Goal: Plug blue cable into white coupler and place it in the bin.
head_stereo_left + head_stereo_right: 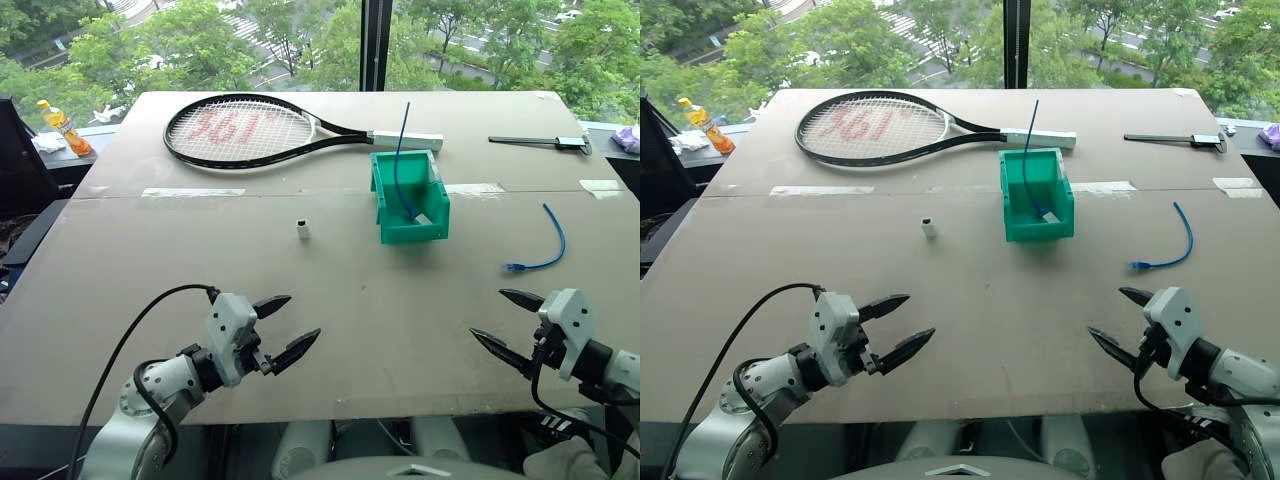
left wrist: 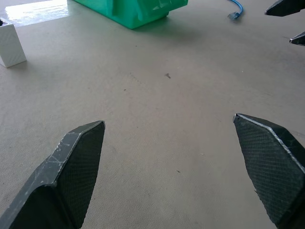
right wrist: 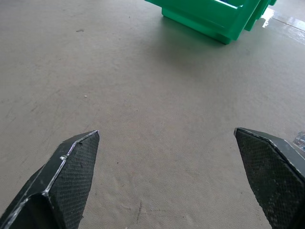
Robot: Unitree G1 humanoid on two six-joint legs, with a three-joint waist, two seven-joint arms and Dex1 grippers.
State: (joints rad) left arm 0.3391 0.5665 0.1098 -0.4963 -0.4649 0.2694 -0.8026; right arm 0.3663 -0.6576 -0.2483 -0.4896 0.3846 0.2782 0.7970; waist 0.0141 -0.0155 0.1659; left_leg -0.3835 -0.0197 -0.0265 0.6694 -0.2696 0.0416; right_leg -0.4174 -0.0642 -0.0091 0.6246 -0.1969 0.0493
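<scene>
Over table (image 1: 330, 300), both arms' fingers apart

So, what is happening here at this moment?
Nothing is held yet. The left hand and the right hand hover open over the near table. The blue cable lies loose near the right hand, the white coupler stands apart, unplugged. The bin already holds another straight blue cable.

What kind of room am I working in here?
Probably an upper-floor lab or office: a taped board table against a large window over treetops, set with a tennis racket and bin.
</scene>
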